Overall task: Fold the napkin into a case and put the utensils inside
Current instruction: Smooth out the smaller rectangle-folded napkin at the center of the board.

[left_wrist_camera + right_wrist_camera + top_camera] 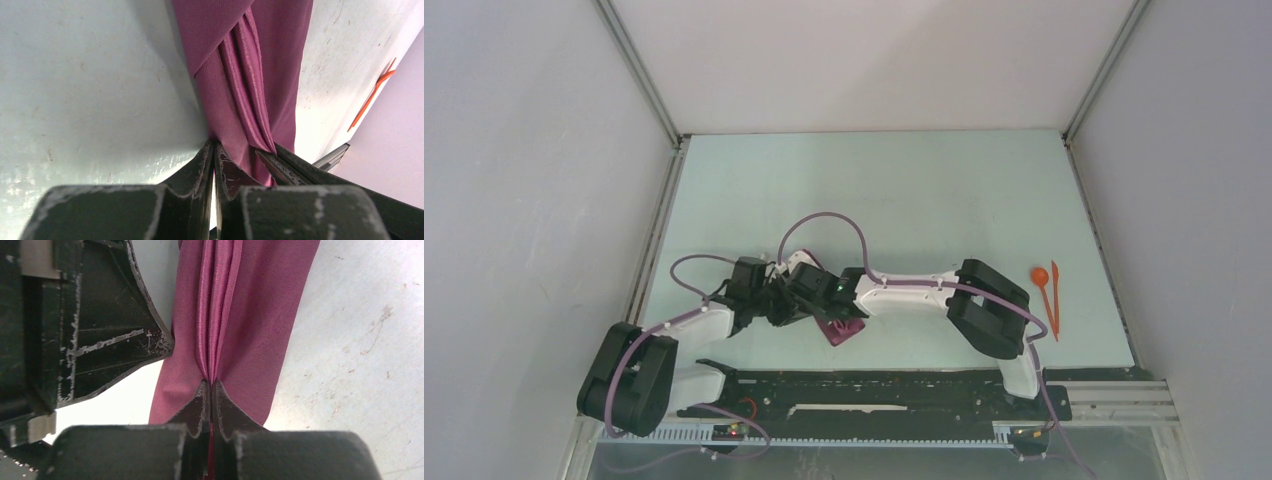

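Observation:
The maroon napkin (pixel 842 331) lies bunched under both wrists on the near left-centre of the table, mostly hidden from above. In the right wrist view my right gripper (pixel 211 382) is shut on a raised pleat of the napkin (pixel 250 315), and cloth shows between its fingers. My left gripper (pixel 215 144) is closed at the napkin's (pixel 240 60) left edge, with cloth gathering at its tips. The right gripper's fingers (pixel 285 162) pinch the folds just beside it. The two orange utensils (pixel 1046 292) lie side by side at the far right of the table and show as orange slivers (pixel 372 95) in the left wrist view.
The left gripper's black body (pixel 100 330) crowds close on the right gripper's left side. A black rail (pixel 874 390) runs along the near table edge. Grey walls (pixel 534 200) enclose the pale green table (pixel 904 190) on the left, right and back.

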`<state>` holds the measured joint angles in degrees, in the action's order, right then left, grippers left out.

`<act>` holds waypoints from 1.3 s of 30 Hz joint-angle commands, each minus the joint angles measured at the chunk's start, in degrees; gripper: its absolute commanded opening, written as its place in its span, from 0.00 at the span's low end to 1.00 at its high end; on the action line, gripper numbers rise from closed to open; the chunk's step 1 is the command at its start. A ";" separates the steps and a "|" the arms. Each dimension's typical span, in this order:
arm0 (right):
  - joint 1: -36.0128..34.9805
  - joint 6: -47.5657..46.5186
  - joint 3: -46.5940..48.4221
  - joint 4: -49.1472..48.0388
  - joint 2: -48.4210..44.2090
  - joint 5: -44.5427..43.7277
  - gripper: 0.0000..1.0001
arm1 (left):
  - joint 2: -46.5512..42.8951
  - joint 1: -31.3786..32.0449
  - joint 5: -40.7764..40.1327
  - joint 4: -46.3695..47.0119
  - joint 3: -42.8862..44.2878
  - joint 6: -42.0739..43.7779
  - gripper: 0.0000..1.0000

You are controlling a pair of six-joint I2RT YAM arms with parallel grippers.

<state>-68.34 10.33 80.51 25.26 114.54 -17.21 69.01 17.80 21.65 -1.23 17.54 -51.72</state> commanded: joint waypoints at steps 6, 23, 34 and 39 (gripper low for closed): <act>1.37 8.61 2.82 1.74 -3.99 7.49 0.00 | 1.80 1.66 -3.75 -3.29 -2.23 -0.42 0.10; 7.76 27.47 -5.54 -11.48 0.55 18.53 0.00 | 0.87 2.94 -5.51 -2.84 -2.77 -2.06 0.08; 8.45 28.64 -9.72 -14.96 1.96 18.57 0.00 | -10.73 0.20 -8.61 -16.45 2.66 2.76 0.23; 8.46 28.66 -10.42 -15.51 1.86 18.64 0.00 | -16.53 -5.00 -10.07 -22.44 9.61 5.86 0.29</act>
<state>-59.72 38.28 72.29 8.71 114.43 2.15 55.16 15.59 14.87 -17.43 20.43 -50.28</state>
